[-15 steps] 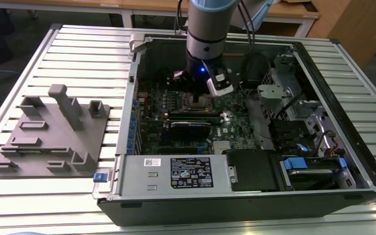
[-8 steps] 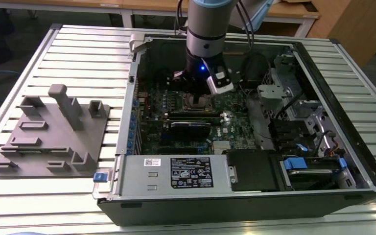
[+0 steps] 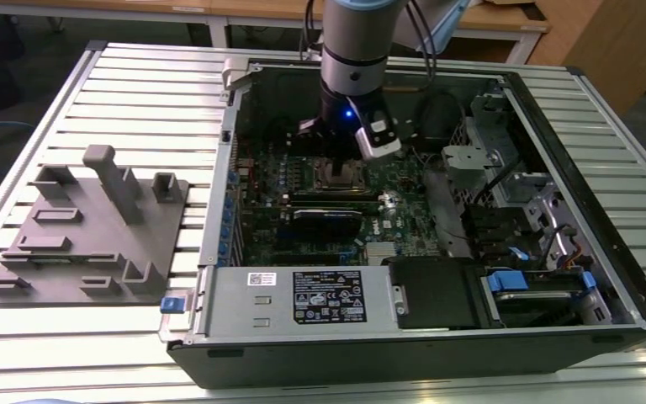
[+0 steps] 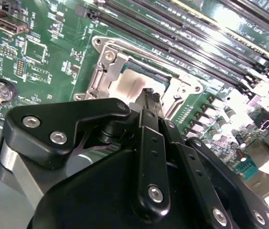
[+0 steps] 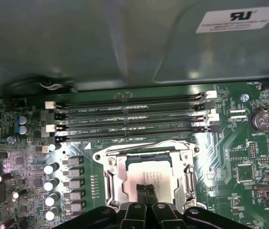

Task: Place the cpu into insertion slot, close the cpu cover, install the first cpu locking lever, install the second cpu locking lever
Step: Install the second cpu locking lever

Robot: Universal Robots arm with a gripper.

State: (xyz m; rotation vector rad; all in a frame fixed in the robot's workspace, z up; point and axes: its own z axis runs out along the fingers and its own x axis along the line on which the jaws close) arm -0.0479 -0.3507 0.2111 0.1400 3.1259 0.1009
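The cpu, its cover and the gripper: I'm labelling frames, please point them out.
cpu [image 5: 146,168], first wrist view, on its metal top.
cpu cover [image 5: 188,167], first wrist view, on a side rail.
gripper [image 5: 146,190], first wrist view, between fingertips.

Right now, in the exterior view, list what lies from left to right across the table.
Grey fixture block → computer case's left wall → green motherboard → insertion slot with the tool above it → silvery drive cage → case's right wall.
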